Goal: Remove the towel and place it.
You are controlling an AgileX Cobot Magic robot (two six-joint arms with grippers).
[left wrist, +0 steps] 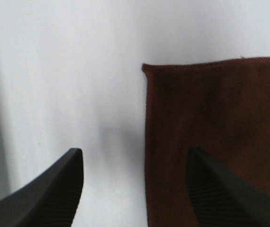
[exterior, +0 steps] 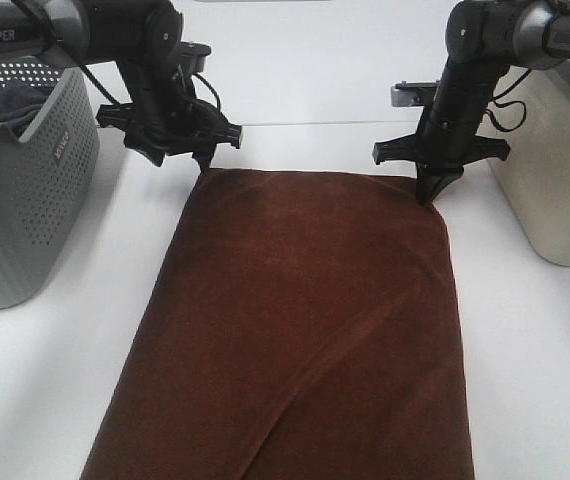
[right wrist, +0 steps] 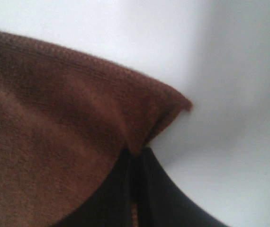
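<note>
The towel (exterior: 305, 320) lies flat on the white table (exterior: 525, 350) between a grey basket (exterior: 25, 180) and a beige bin (exterior: 555, 170); right gripper (exterior: 426, 195) is pinched tight on its far right corner; left gripper (exterior: 206, 160) sits over the far left corner, jaws spread apart, gripping nothing

one towel (exterior: 305, 320), one basket (exterior: 25, 200), one bin (exterior: 555, 200), two pincers — left pincer (exterior: 205, 160), right pincer (exterior: 427, 192)

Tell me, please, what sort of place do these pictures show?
Most likely a robot test bench set up for laundry work. A dark brown towel lies spread on a white table, a grey perforated laundry basket stands beside it, and two black robot arms reach its far corners.
</note>
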